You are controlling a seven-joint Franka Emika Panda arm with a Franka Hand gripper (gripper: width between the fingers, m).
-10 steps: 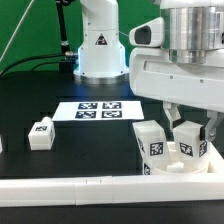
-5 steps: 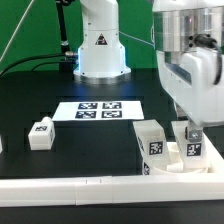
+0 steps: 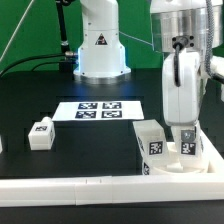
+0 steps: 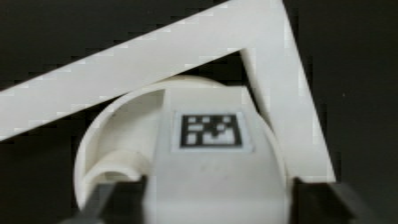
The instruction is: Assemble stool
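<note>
The round white seat [image 3: 168,166] lies at the exterior view's lower right, in the corner of the rail. A white leg [image 3: 151,139] with a tag stands upright in it. A second tagged leg [image 3: 190,146] stands in the seat to its right. My gripper [image 3: 187,130] hangs straight above that second leg. In the wrist view its dark fingers [image 4: 111,203] flank this leg [image 4: 214,132], and the seat [image 4: 111,135] shows beside it. No gap shows between fingers and leg, so I cannot tell whether they grip it. A third leg [image 3: 41,133] lies loose at the left.
The long white L-shaped rail [image 3: 70,187] runs along the front edge and turns up beside the seat, also as the rail [image 4: 107,75] in the wrist view. The marker board [image 3: 100,110] lies mid-table. The robot base [image 3: 100,45] stands behind it.
The wrist has turned about its vertical axis over the right-hand leg, showing its narrow side now. The leg has turned with the wrist, and the seat has stayed in place.
</note>
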